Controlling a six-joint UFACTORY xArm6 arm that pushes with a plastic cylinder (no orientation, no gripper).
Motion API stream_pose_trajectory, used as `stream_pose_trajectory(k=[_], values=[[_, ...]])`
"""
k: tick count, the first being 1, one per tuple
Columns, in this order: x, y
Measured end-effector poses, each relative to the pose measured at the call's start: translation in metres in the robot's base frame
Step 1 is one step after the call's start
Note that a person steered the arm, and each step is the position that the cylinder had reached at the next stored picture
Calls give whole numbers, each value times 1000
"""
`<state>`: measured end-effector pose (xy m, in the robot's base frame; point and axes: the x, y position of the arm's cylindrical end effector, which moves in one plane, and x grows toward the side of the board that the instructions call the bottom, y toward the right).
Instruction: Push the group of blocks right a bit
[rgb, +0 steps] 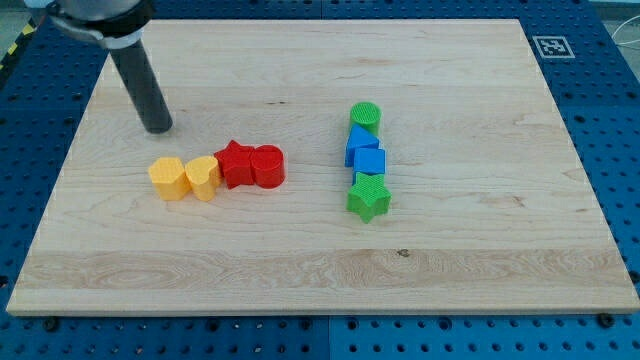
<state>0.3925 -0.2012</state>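
My tip (158, 127) rests on the wooden board at the view's upper left, above and a little left of the yellow blocks. A row of touching blocks lies left of centre: a yellow hexagonal block (168, 178), a yellow heart-like block (202, 177), a red star (235, 164) and a red cylinder (268, 166). A column stands at the centre: a green cylinder (365, 117), a blue triangular block (359, 142), a blue cube (369, 161) and a green star (367, 198).
The wooden board (480, 250) lies on a blue perforated table. A black-and-white marker tag (553, 46) sits by the board's top right corner. The rod's dark body rises toward the view's top left corner.
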Motion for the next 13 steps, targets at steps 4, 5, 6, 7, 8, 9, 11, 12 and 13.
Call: stream_pose_trajectory(k=[4, 5, 6, 7, 8, 9, 11, 12, 13], values=[[11, -22], [29, -31], [45, -39], [60, -41], [74, -41], [86, -34], [105, -2], [107, 29], [111, 39]])
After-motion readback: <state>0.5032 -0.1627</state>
